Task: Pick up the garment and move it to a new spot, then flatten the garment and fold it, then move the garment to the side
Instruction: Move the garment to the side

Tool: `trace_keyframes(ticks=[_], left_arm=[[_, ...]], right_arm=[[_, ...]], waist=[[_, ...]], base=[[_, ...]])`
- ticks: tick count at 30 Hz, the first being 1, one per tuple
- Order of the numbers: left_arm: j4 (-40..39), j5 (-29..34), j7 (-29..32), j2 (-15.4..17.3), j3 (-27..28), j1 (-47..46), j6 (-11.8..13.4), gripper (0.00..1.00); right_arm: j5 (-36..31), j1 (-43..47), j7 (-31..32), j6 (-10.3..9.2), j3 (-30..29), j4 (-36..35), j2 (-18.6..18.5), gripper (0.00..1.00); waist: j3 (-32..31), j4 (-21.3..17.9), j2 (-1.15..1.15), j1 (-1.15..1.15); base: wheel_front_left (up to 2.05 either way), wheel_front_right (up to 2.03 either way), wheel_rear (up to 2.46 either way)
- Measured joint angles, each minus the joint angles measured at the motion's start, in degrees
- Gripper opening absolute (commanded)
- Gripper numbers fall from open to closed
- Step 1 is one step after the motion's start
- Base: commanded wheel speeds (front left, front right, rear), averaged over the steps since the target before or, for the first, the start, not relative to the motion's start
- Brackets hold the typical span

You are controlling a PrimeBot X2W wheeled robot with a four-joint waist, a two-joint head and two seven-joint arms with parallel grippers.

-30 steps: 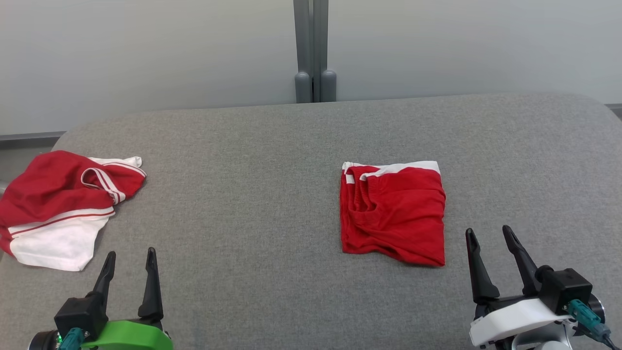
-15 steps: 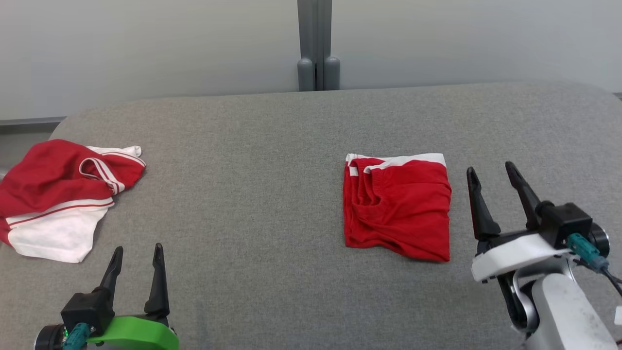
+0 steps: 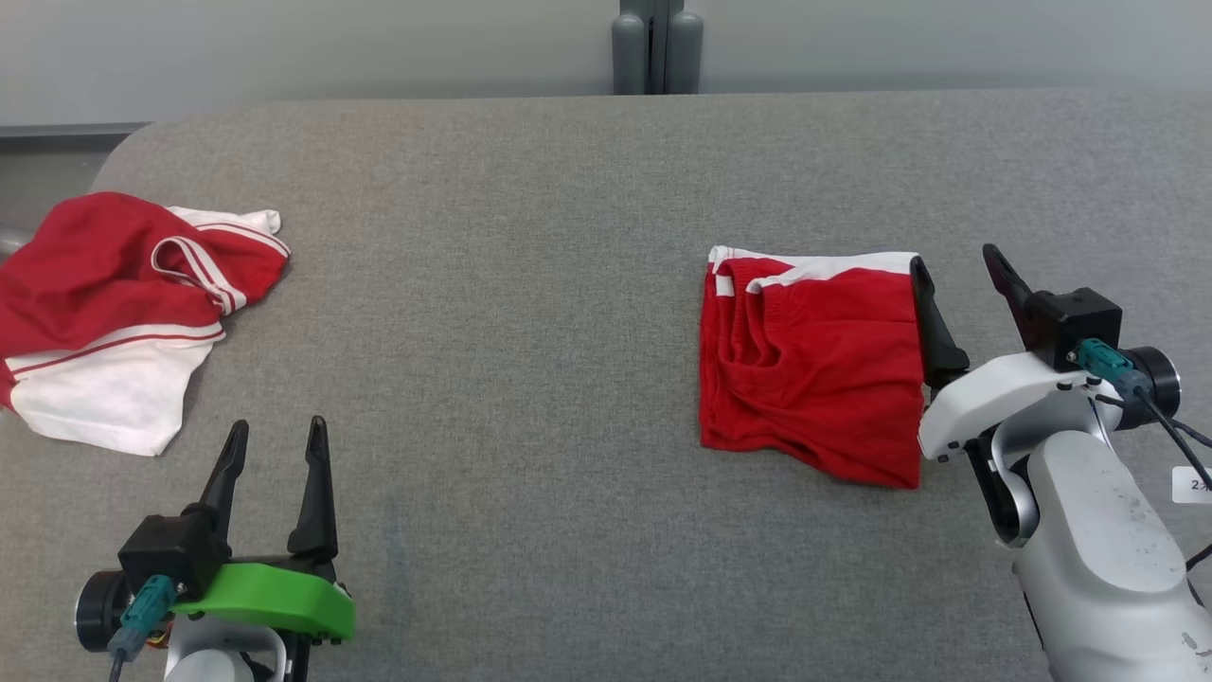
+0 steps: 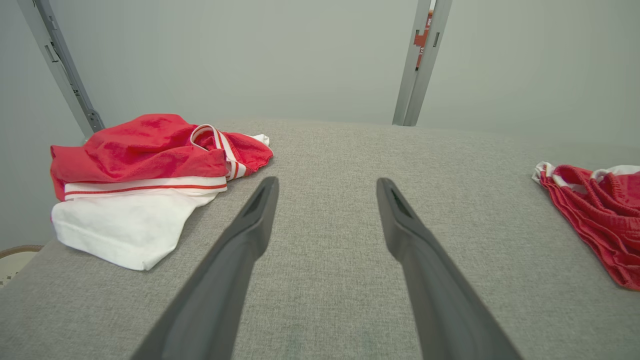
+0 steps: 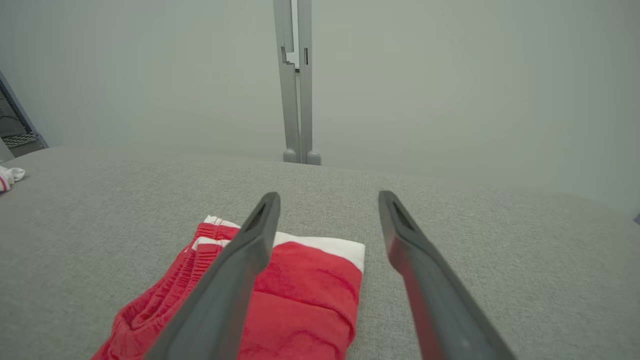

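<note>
At the left edge of the table (image 3: 530, 284), a crumpled garment (image 3: 123, 313) is lying in a loose heap. It is soft red knit over a white panel, with thin red-and-white striped trim curling across the top. Part of it is hanging past the edge.

Just to its right, near the front edge, my left claw (image 3: 277, 426) is hovering over bare cloth. Its two long, dark, tapering fingers are spread wide and are grasping nothing.

The table top itself is showing as a coarse grey woven fabric, flat, with rounded far corners. Behind the middle of its far edge a grey metal post (image 3: 653, 47) is standing against a plain pale wall.

Right of centre, the folded shorts (image 3: 814, 369) are lying in a roughly square packet. They are red jersey with a ribbed, gathered waistband bunching along the left side and a white band along the far edge.

My right claw (image 3: 953, 258) is sitting at the packet's right edge, released and empty. Its inner finger is crossing over the red cloth and its outer finger is over bare table. I cannot tell whether the inner finger is touching the fabric.
</note>
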Motion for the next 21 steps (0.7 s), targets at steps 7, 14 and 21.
trace_keyframes(ticks=[7,14,21], left_arm=[[1.0,-0.4,-0.2,-0.2,-0.2,-1.8,-0.5,1.0],[1.2,-0.4,-0.2,-0.3,0.1,-3.1,-0.9,1.0],[1.1,-0.4,-0.2,-0.6,0.7,-3.6,-1.1,1.0]], right_arm=[[-0.6,-1.6,1.0,0.0,-1.9,10.3,0.4,1.0],[-0.5,-3.5,1.4,0.0,-1.1,17.9,1.1,1.0],[1.5,-4.9,1.2,-0.05,-0.9,23.5,2.8,0.49]], waist=[[2.4,1.1,0.0,0.0],[4.1,1.4,0.0,0.0],[5.2,1.6,0.0,0.0]], base=[[0.0,0.0,0.0],[0.0,0.0,0.0],[0.0,0.0,0.0]])
